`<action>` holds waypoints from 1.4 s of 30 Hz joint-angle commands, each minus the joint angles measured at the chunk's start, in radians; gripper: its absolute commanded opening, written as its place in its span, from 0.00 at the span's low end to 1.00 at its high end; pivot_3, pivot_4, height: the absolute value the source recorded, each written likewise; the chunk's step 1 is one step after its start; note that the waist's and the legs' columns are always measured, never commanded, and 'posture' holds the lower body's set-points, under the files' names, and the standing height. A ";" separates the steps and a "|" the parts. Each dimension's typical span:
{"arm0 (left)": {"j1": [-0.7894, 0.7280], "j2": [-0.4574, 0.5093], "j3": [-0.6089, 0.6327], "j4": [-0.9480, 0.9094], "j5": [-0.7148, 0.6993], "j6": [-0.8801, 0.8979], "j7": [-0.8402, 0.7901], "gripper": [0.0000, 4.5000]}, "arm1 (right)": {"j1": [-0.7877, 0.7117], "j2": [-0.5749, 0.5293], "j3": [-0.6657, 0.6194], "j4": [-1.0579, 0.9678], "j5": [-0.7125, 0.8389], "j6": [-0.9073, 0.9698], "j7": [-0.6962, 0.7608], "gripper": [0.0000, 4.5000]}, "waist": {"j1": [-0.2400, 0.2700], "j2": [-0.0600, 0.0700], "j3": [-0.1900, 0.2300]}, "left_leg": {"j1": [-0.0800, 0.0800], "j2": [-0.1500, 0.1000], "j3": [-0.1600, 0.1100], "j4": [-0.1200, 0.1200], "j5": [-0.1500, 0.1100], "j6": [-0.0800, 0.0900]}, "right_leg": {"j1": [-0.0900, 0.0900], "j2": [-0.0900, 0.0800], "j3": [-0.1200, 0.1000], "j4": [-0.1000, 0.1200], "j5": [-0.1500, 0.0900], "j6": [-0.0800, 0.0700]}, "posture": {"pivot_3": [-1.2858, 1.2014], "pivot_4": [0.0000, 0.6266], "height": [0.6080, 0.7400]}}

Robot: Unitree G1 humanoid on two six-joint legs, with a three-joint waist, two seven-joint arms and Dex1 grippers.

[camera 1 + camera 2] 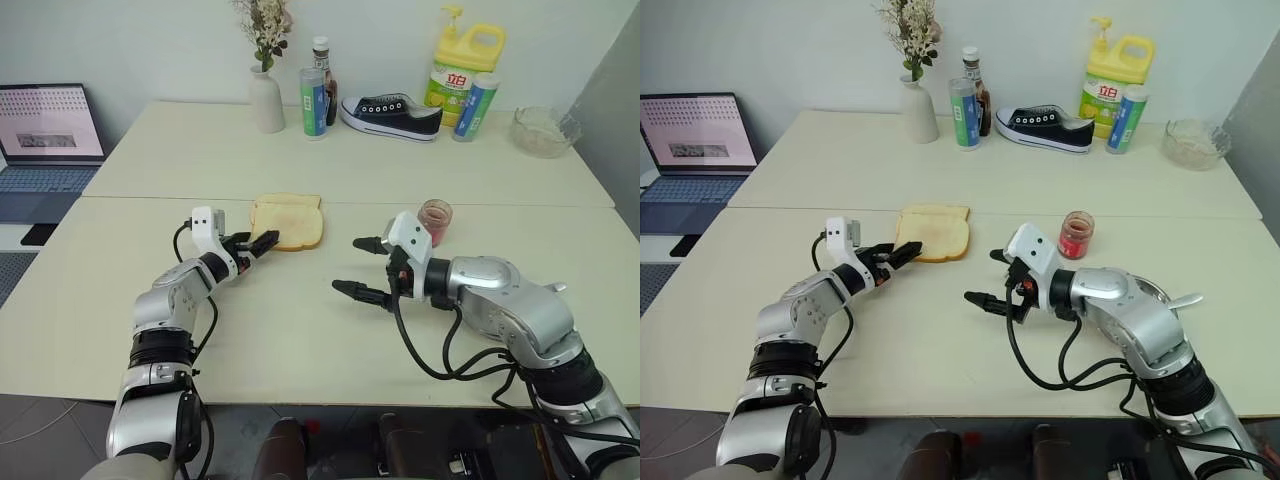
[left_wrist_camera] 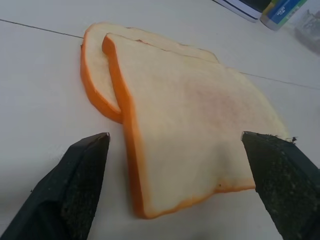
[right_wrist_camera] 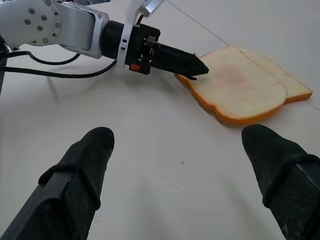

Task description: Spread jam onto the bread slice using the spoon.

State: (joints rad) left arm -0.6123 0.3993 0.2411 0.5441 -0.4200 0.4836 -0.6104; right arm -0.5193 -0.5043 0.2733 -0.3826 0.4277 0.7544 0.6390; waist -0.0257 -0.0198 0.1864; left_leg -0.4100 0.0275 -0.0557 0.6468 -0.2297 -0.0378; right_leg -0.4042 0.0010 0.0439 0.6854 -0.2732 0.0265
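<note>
Left gripper (image 1: 262,243) fingers were spread astride the bread slice (image 1: 290,226) corner; right gripper (image 1: 360,266) fingers were spread, nothing between them.

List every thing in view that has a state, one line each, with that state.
left gripper: open, at the edge of the top bread slice
right gripper: open, holding nothing
top bread slice: lies overlapping a second slice, no jam on it
jam jar: upright, no lid visible
laptop: open, screen lit
</note>
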 commanded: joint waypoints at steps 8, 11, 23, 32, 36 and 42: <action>-0.061 0.010 -0.018 0.073 0.037 -0.032 -0.040 0.18 | 0.012 0.026 -0.056 -0.055 -0.008 0.019 -0.044 1.00 | 0.000 0.000 0.000 | 0.000 0.000 0.000 0.000 0.000 0.000 | 0.000 0.000 0.000 0.001 0.000 0.000 | 0.52 0.24 1.00; -0.063 0.018 -0.019 0.060 0.038 -0.028 -0.054 0.00 | 0.017 0.031 -0.067 -0.063 -0.004 0.026 -0.052 1.00 | -0.001 0.000 0.000 | 0.000 0.000 0.000 0.000 0.000 0.000 | 0.000 0.000 0.000 0.001 0.000 0.000 | 0.52 0.24 1.00; -0.058 0.273 -0.177 -0.477 -0.087 0.253 -0.412 0.00 | 0.121 -0.071 -0.450 -0.323 0.500 0.356 -0.021 1.00 | 0.001 0.000 0.000 | -0.001 0.000 -0.002 -0.001 0.000 0.000 | -0.001 0.000 -0.001 0.001 0.000 0.000 | 0.52 0.24 1.00; -0.102 0.462 -0.326 -0.707 -0.211 0.361 -0.756 0.00 | 0.357 -0.334 -0.656 -0.436 0.796 0.399 -0.028 1.00 | -0.008 0.000 0.000 | -0.001 0.002 0.000 -0.002 0.000 0.000 | -0.001 0.002 0.001 -0.004 -0.002 0.002 | 0.52 0.24 1.00; -0.071 0.459 -0.491 -0.635 -0.019 0.122 -0.826 0.00 | 0.420 -0.393 -0.695 -0.458 0.919 0.380 -0.073 1.00 | -0.007 0.000 0.000 | 0.001 0.002 0.001 -0.002 0.000 0.000 | 0.000 0.004 0.002 -0.003 -0.003 0.005 | 0.52 0.24 1.00; -0.115 0.280 -0.671 -0.354 0.286 -0.278 -0.729 0.00 | 0.484 -0.422 -0.650 -0.486 0.951 0.326 -0.136 1.00 | -0.002 0.000 0.000 | 0.000 0.002 0.002 0.000 0.000 0.001 | 0.001 0.004 0.003 -0.004 -0.003 0.005 | 0.52 0.24 1.00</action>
State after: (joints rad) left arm -0.6884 0.7161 -0.4122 0.1361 -0.2038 0.3214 -1.3786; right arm -0.0419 -0.9158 -0.3727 -0.8421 1.3579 1.1152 0.5195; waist -0.0273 -0.0199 0.1867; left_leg -0.4120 0.0293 -0.0535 0.6467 -0.2294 -0.0372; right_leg -0.4043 0.0047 0.0472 0.6807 -0.2765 0.0313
